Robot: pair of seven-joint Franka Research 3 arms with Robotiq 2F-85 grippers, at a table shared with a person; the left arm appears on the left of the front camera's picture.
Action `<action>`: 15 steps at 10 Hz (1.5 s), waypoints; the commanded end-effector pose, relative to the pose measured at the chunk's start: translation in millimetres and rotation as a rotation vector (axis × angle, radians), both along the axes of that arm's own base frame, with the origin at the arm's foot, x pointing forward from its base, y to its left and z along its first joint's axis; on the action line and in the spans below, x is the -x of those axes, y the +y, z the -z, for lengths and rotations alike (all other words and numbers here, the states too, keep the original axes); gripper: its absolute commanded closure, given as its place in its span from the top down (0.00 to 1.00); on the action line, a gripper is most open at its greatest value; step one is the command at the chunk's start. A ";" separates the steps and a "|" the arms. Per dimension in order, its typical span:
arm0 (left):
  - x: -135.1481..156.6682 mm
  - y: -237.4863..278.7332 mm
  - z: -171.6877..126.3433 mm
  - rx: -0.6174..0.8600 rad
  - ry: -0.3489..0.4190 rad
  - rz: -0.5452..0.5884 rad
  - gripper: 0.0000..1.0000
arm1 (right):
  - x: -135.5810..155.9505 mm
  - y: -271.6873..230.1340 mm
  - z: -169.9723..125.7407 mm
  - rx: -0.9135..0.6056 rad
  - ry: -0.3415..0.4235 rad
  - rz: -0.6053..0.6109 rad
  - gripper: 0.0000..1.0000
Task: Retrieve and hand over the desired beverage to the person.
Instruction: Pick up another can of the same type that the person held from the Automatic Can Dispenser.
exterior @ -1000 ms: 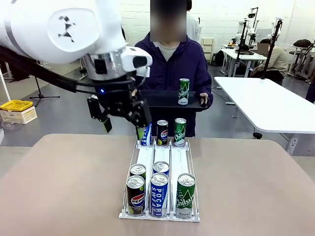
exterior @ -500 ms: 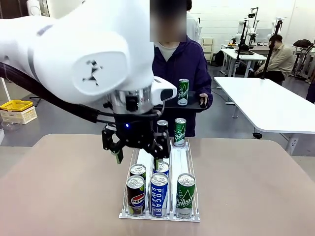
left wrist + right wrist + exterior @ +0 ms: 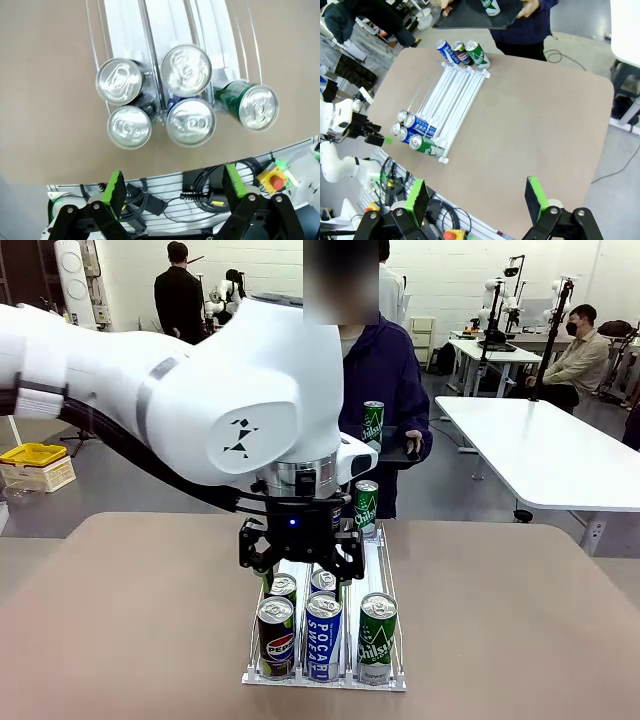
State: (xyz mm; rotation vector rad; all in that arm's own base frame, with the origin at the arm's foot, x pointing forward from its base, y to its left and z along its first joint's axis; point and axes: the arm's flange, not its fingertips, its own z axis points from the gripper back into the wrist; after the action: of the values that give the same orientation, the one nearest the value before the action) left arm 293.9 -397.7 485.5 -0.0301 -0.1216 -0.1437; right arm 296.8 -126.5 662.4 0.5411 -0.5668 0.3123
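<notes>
The tan table (image 3: 120, 620) carries a wire can rack (image 3: 378, 560) at centre. At the far side, the person (image 3: 390, 370) holds a black tray (image 3: 393, 443) bearing a green Chilsung can (image 3: 373, 426). The left gripper (image 3: 303, 585), fingers spread and empty, hangs over the rack's near end, above the Pepsi can (image 3: 276, 638) and Pocari Sweat can (image 3: 323, 636). The right gripper (image 3: 476, 197), also spread, is high above the table.

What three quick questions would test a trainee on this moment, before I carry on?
1. True or false: the left gripper is shut on a can.
2. Which drink stands on the person's tray? A Pepsi, B Pocari Sweat, C green Chilsung can.
3. How many cans stand at the rack's end nearest the robot?
Key: 1 false, it is open above the cans; 2 C; 3 five.
</notes>
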 end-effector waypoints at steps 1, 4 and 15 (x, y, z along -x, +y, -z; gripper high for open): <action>-7.7 -19.2 0.5 0.002 -0.028 -0.041 1.00 | -3.8 -1.1 0.1 0.009 -0.003 -0.002 1.00; -18.2 -24.6 11.3 -0.007 -0.012 -0.034 1.00 | -3.8 -1.1 0.1 0.009 -0.003 -0.002 1.00; -22.5 -17.5 41.3 -0.003 0.056 0.006 1.00 | -3.8 -1.1 0.1 0.009 -0.003 -0.002 1.00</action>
State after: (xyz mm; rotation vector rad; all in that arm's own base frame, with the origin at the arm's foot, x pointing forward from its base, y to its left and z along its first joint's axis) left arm 318.0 -416.5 448.0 -0.0217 -0.0580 -0.1375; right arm 296.8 -126.5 662.4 0.5411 -0.5668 0.3123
